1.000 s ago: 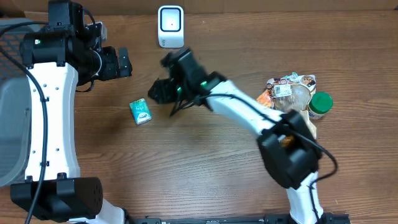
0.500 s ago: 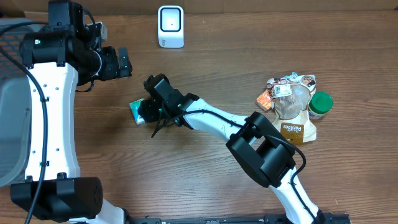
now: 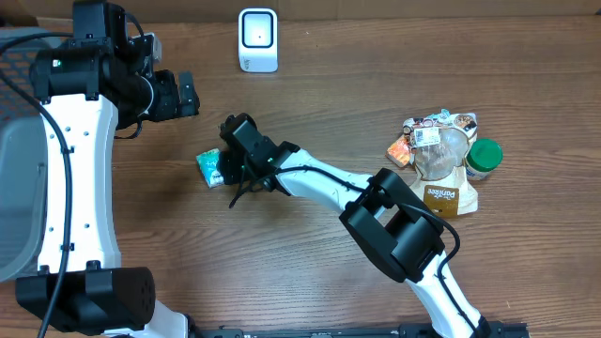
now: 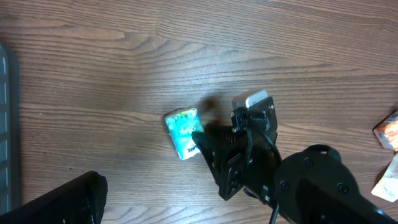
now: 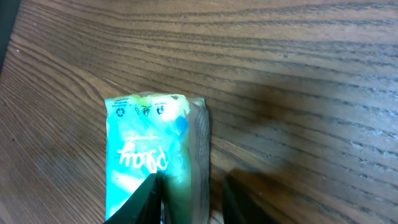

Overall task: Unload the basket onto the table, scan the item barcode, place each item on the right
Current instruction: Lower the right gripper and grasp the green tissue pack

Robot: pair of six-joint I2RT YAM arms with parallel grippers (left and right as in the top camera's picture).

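Teal packet (image 5: 149, 162) lying on wooden bench (image 3: 376, 84); fingers (image 5: 249, 196) of right claw (image 5: 189, 202) straddle its edge, whether pinching it cannot be told. Left claw (image 3: 191, 92) spread wide, far left.

Teal-and-white packet (image 3: 210, 167), brown woodgrain table (image 3: 376, 84)

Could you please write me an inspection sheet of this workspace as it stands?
Surface: brown wooden table, no spills seen.
Job's things: small teal packet lying flat; white barcode scanner apart from it.
Clutter: heap of snack pouches, green-lidded jar against it.
Grippers: left gripper open, empty; right gripper straddling the packet, grip unclear.
Cables: black cable along the left arm.
Surroundings: grey bin at the table's left.
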